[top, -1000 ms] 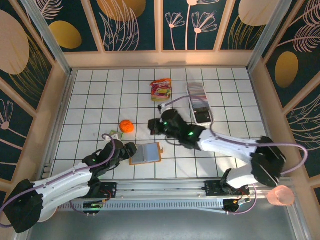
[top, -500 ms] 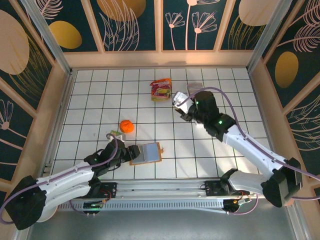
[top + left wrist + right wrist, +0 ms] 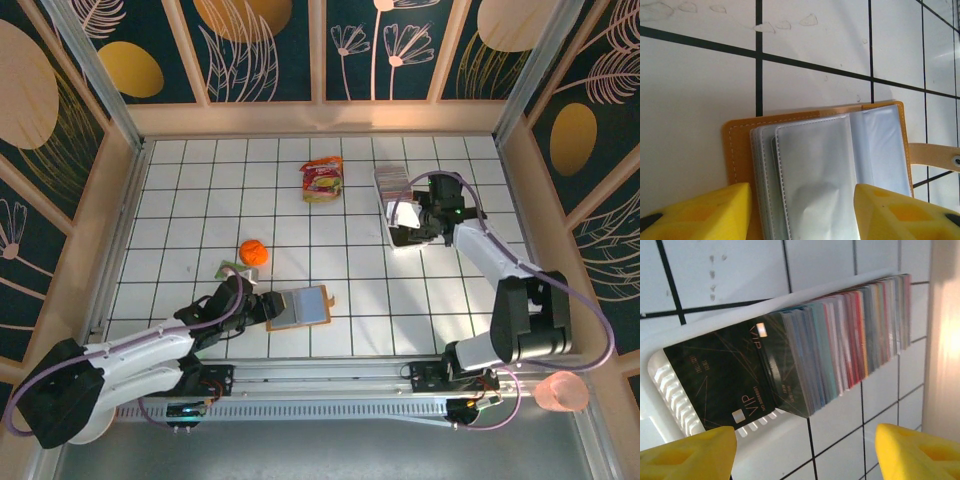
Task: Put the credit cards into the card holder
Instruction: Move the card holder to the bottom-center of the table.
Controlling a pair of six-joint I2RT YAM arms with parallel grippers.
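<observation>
The card holder (image 3: 305,307) lies open on the white tiled counter (image 3: 180,200), near its front edge and a little left of centre. Its orange-brown cover is face down and its clear sleeves (image 3: 815,165) face up. In the left wrist view its clasp tab (image 3: 935,156) sticks out to the right, flat on the tiles. The left claw (image 3: 262,305) is at the holder's left end with its yellow fingers (image 3: 695,212) spread. One finger is over each side of the sleeve stack, with the sleeves in the gap between them, and I cannot tell whether the pads touch the cover. The credit cards (image 3: 840,340) are well apart from the holder, at the far right of the counter. They stand on edge in a tight multicoloured row inside a long white tray (image 3: 670,385). One dark card (image 3: 715,375) marked VIP leans nearly flat at the near end of that row. The right claw (image 3: 408,222) hangs over that near end of the tray, its fingers (image 3: 685,455) set wide apart and pinching nothing. A red-and-yellow snack packet (image 3: 322,180) lies just left of the tray. An orange ball (image 3: 252,252) sits on the tiles beyond the holder and slightly to its left.
</observation>
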